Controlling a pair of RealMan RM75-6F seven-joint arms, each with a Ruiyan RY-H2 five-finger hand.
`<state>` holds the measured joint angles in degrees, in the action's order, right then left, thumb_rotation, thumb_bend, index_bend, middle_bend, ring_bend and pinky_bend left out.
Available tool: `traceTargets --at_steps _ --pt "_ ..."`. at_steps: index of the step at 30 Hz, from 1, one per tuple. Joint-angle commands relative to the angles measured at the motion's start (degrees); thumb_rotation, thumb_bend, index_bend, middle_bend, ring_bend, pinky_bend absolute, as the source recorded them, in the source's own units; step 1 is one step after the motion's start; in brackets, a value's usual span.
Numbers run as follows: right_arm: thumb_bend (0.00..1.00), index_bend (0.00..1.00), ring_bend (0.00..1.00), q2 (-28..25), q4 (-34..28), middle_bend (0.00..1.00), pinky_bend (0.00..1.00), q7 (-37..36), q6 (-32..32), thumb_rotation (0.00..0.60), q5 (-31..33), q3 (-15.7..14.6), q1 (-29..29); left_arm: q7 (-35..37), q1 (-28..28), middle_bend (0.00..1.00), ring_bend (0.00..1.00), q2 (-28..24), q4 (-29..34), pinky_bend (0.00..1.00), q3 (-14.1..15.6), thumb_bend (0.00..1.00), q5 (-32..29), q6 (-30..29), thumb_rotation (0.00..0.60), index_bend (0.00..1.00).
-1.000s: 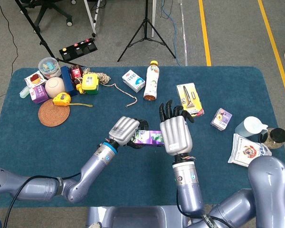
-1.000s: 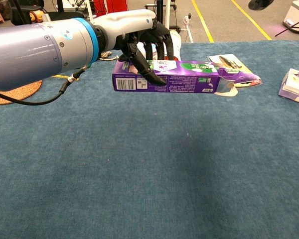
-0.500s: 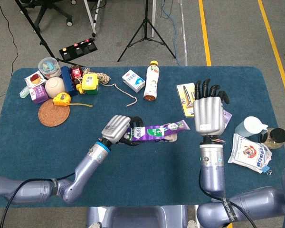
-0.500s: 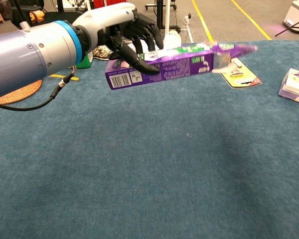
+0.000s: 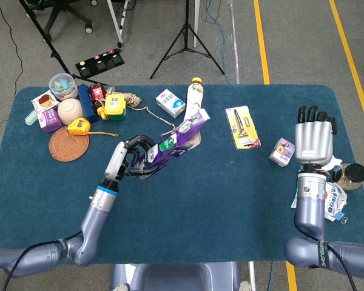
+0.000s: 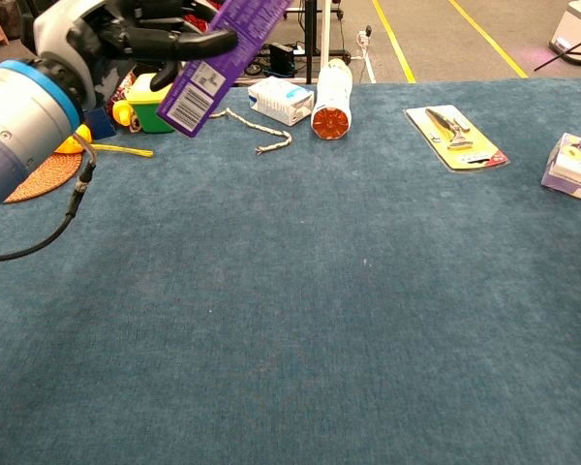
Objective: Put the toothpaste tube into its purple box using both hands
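Observation:
My left hand grips the lower end of the purple toothpaste box and holds it off the table, tilted with its far end raised. In the chest view the same left hand is at the top left, and the purple box slants up out of frame with its barcode end lowest. A pale flap hangs at the box's upper end. The toothpaste tube itself does not show apart from the box. My right hand is far off at the table's right side, fingers straight and apart, holding nothing.
A lying bottle, a small white carton and a rope sit behind the box. A razor pack and a small purple carton lie right of centre. A woven coaster and clutter fill the back left.
My left hand has lifted the box, swung it left and tipped its far end upward. My right hand has left the box and moved to the right side of the table.

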<state>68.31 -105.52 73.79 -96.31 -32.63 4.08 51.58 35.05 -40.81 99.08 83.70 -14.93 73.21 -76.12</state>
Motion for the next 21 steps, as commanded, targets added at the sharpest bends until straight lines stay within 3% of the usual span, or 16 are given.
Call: traceTargets --at_steps 1,12,21 --pt "0.33 0.14 0.32 0.39 0.77 0.21 0.51 -0.28 0.58 0.6 -0.49 -0.2 -0.67 1.94 1.37 0.52 0.48 1.51 -1.81 0.69 -0.13 0.23 1.94 -1.14 0.6 0.57" --pt "0.33 0.15 0.32 1.39 1.8 0.21 0.51 0.41 1.65 0.6 -2.2 0.52 -2.31 1.19 1.61 0.52 0.48 3.44 -5.07 0.69 -0.56 0.22 5.32 -1.93 0.6 0.57" --pt "0.33 0.16 0.32 0.69 0.24 0.22 0.52 -2.63 5.08 0.6 -2.12 1.5 -4.87 -20.5 -2.48 0.52 0.48 -1.75 -12.17 0.69 6.75 0.22 12.78 7.14 0.6 0.57"
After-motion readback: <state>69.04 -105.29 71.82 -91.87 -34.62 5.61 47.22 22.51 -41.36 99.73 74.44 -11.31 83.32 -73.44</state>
